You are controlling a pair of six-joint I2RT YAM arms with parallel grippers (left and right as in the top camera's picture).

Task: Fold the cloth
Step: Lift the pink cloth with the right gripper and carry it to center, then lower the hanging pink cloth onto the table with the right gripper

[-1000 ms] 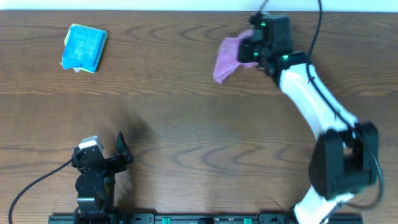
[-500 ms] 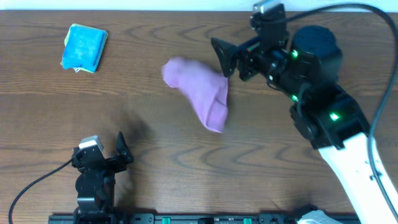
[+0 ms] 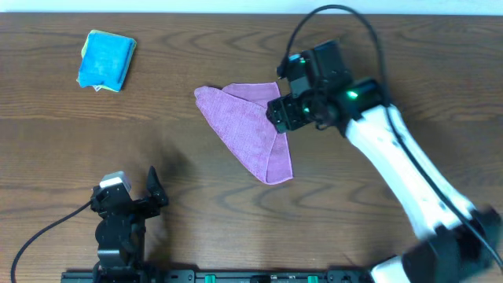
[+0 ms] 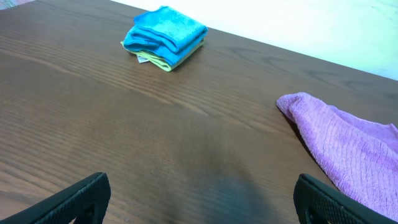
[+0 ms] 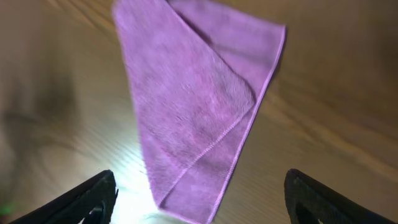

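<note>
Two layers: lilac cloth [image 3: 244, 130] flat, rough triangle; L tool [image 4: 202, 190], R tool [image 5: 199, 196] both wide apart

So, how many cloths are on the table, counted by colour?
Purple cloth: 1
Blue cloth: 1
Total: 2
A yellow edge shows under the blue cloth; I cannot tell if it is a separate cloth.

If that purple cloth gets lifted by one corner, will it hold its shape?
Probably not: the purple cloth lies limp, one layer flopped over another, so it should droop. Its fuzzy weave probably grips rather than slips.
</note>
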